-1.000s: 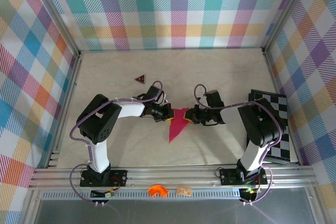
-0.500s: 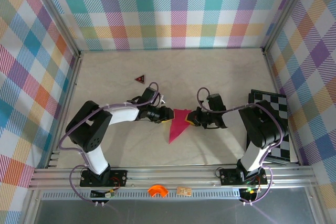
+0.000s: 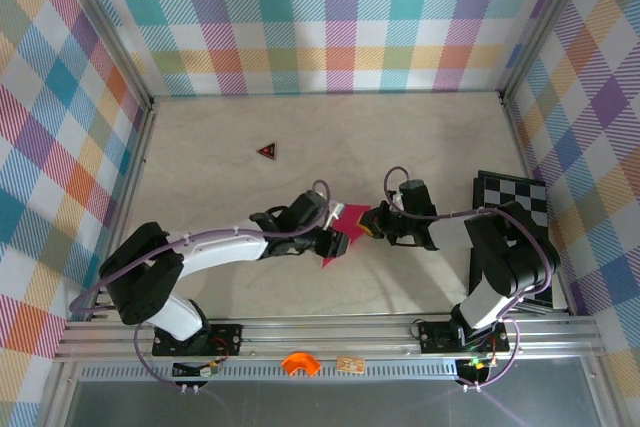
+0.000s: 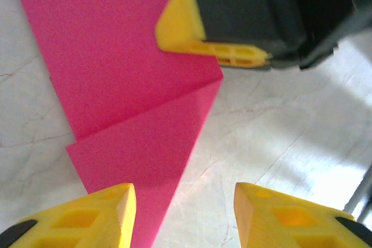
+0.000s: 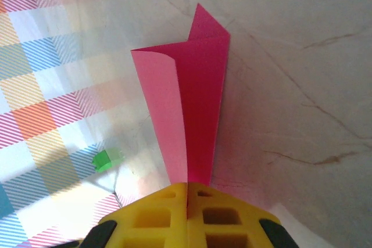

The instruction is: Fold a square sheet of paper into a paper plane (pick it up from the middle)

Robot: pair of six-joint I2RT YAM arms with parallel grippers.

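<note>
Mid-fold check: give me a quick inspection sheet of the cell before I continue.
Surface: pale marble-look table.
Job's things: pink paper, partly folded, tapering to a point.
Clutter: dark red triangle on far side; checkerboard at right edge; orange part on front rail.
Grippers: right gripper shut on paper's wide end; left gripper open over its narrowing part.
Cables: purple cables looped along both arms.
Surroundings: plaid walls, metal frame.

Pink paper (image 3: 350, 217), magenta, folded into a narrow pointed wedge with overlapping creased layers. It sits mid-table, tip pointing near-left and wide end far-right. The wide end is pinched in the closed right gripper (image 5: 187, 190), and one lighter flap curls away from the rest.
</note>
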